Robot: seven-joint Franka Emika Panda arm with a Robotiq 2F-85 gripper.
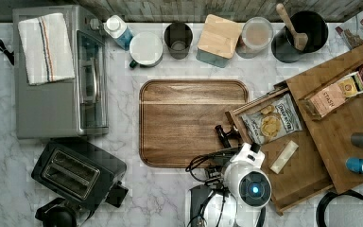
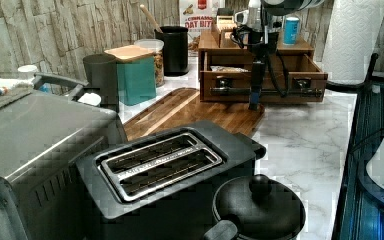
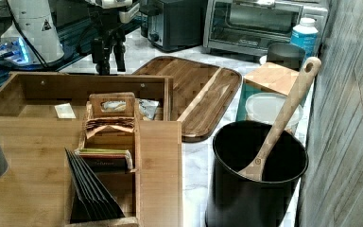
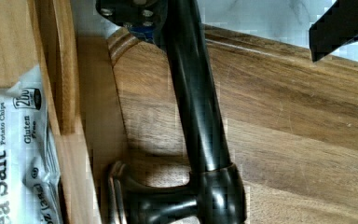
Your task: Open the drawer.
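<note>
Drawer [image 1: 288, 156] is standing pulled out beside the cutting board [image 1: 194, 123], chips [image 1: 270, 124] showing inside. Your gripper [image 4: 256, 28] is straddling its handle [image 4: 200, 126], fingers parted, gripping nothing, for pulling.

Layout on the counter [image 1: 170, 198], top view. The cutting board [image 1: 194, 123] lies at centre. To the top view's left stand the toaster oven [image 1: 59, 75], a folded towel [image 1: 45, 47] on it, and nearer, the toaster [image 1: 78, 172]. Along the far edge runs a row of containers, ending at the top view's right in a pot [image 1: 307, 30] holding a wooden spoon [image 1: 293, 28]. To the top view's right of the board sits the drawer [image 1: 307, 175], pulled out from under its organizer [image 1: 340, 137]; a chip bag [image 1: 270, 124] lies in it. The hand [image 1: 226, 135] is at the drawer's handle [image 4: 200, 126], over the board's edge.
</note>
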